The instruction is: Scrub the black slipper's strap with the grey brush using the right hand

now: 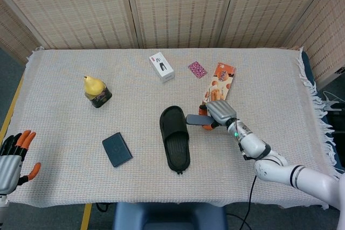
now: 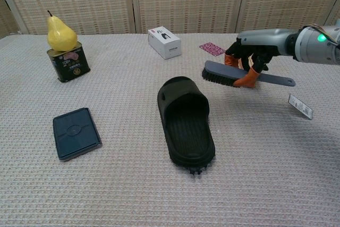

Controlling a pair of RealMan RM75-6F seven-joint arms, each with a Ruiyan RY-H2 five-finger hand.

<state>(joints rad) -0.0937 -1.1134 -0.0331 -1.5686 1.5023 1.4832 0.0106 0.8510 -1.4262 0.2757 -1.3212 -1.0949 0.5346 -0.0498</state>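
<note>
The black slipper [image 1: 174, 137] [image 2: 186, 119] lies mid-table, its strap at the far end and the heel toward me. My right hand [image 1: 218, 113] [image 2: 252, 51] grips the grey brush [image 1: 194, 119] [image 2: 228, 74] by its handle, bristles down. The brush head hovers just right of the slipper's strap, above the cloth and not touching the slipper. My left hand [image 1: 11, 156] stays at the table's near left corner with its fingers spread and nothing in them; the chest view does not show it.
A yellow pear on a dark tin [image 1: 96, 92] [image 2: 65, 51] stands at the left. A dark blue case [image 1: 117, 149] [image 2: 76, 133] lies left of the slipper. Beyond it sit a white box [image 1: 161, 67] [image 2: 164, 42], a pink packet [image 1: 197, 69] and an orange snack box [image 1: 221, 79].
</note>
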